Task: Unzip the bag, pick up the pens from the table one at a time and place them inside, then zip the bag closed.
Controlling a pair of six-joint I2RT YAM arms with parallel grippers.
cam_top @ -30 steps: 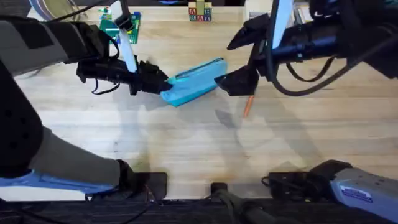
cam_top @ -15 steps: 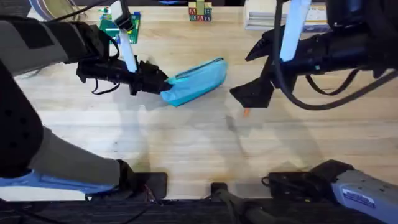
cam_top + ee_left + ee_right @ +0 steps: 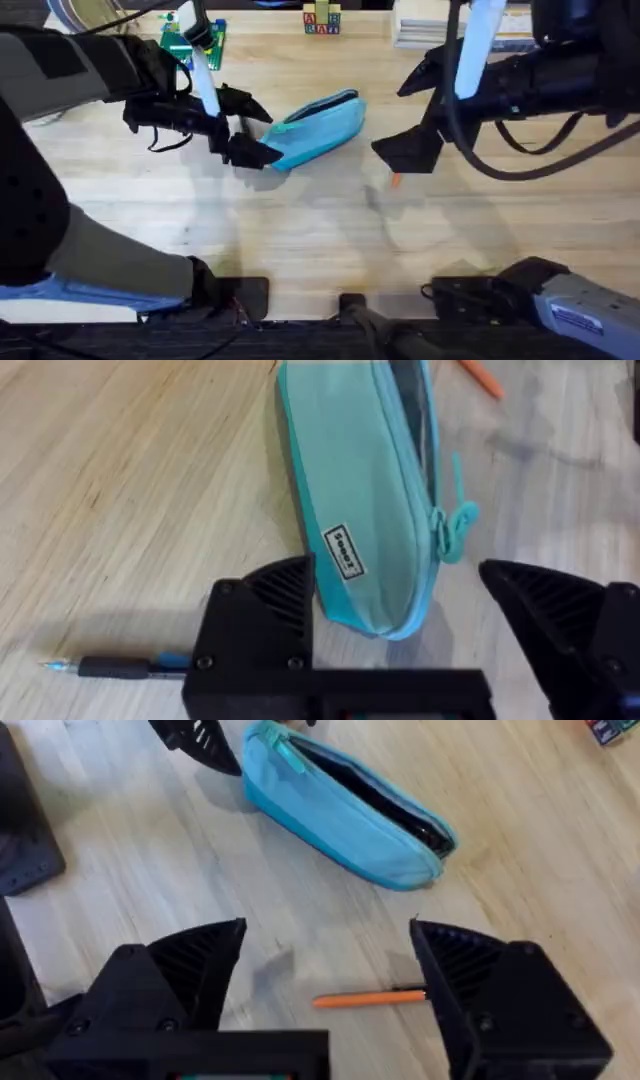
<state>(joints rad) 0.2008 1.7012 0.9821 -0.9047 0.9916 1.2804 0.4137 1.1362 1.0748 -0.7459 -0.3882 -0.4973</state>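
The light blue bag (image 3: pixel 318 128) lies slanted on the table (image 3: pixel 300 230), its zipper open along the top (image 3: pixel 375 795) and the pull (image 3: pixel 455 525) at the end near my left gripper. My left gripper (image 3: pixel 252 130) is open, its fingers either side of that end (image 3: pixel 385 615) without touching it. My right gripper (image 3: pixel 412 112) hangs open above the orange pen (image 3: pixel 370 999), to the right of the bag. The orange pen (image 3: pixel 396 180) lies on the wood, partly hidden under a finger. A dark pen (image 3: pixel 120 665) lies beside the left gripper.
A green item (image 3: pixel 190 40) and small letter blocks (image 3: pixel 321 20) sit at the table's far edge, with a stack of books (image 3: pixel 425 30) at the far right. Bare wood spreads in front of the bag toward the arm bases.
My left gripper was shut on the bag's left end and has now opened. The right gripper pulled away from the bag's right end to above the orange pen.
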